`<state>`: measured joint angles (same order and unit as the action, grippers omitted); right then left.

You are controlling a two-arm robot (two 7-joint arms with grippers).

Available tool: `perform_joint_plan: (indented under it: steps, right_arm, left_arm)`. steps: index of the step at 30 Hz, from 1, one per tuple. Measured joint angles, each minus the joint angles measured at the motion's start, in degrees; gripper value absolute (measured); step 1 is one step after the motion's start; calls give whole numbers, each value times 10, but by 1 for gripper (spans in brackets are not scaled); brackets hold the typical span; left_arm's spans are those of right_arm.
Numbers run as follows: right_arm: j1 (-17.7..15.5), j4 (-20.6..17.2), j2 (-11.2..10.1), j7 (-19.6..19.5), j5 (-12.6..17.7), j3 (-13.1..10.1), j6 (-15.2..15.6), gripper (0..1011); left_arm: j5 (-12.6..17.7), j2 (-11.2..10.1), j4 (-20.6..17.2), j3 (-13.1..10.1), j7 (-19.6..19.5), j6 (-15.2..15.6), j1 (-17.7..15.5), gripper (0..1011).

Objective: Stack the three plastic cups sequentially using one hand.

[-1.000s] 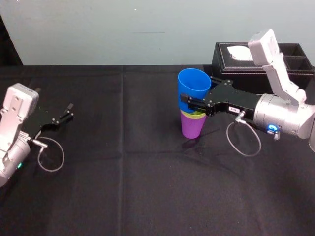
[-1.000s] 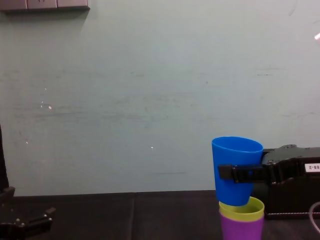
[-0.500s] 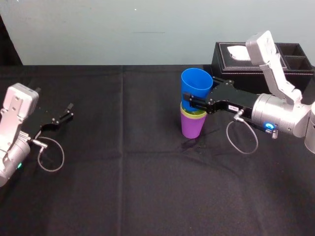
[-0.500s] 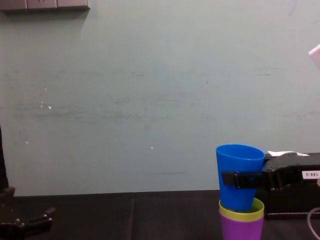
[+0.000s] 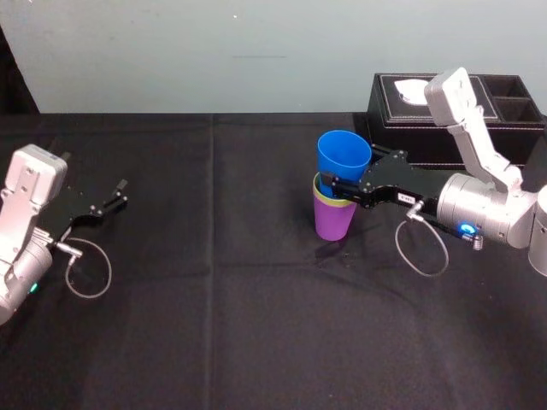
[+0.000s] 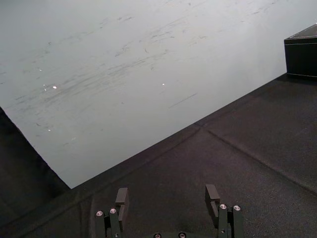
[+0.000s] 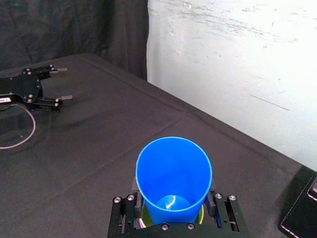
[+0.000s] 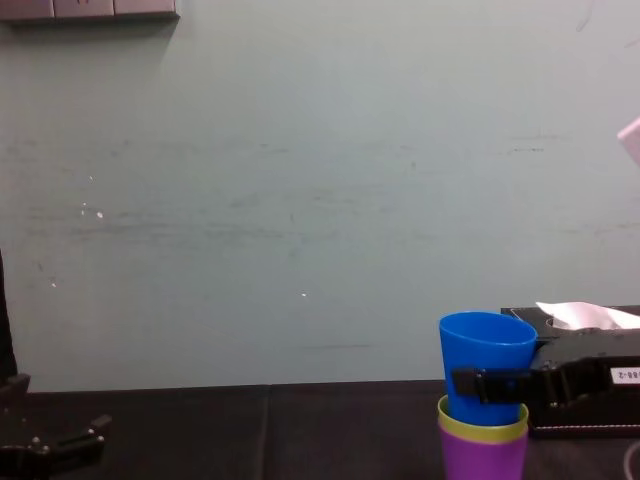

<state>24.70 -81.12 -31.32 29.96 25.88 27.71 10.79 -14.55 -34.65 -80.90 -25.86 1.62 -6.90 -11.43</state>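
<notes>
Your right end effector clamps the blue cup, upright, mouth up, partly nested in the yellow-green cup and purple cup; your left end effector rests spread-fingered near the table's left edge.

One blue cup, one yellow-green cup and one purple cup are nesting. One tissue box is sitting far right.

yellow-green cup: just the rim peeking out, the rest buried inside the purple cup
blue cup: bottom hidden down in the yellow-green cup
purple cup base: chopped off by the chest view's lower edge
black box: runs off the right edge there
</notes>
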Motion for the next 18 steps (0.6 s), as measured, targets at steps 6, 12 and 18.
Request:
perform_joint_plan:
  steps: [6,12,18]
  right_arm:
    - [-4,2,1,3,-2,-2,-1,716]
    - [-5,3,1,6,-2,-2,-3,715]
    - [-5,3,1,6,-2,-2,-2,816]
  left_arm:
    - [0,0,0,0,0,0,0,1012]
    - [0,0,0,0,0,0,0,1011]
    - [0,0,0,0,0,0,0,1011]
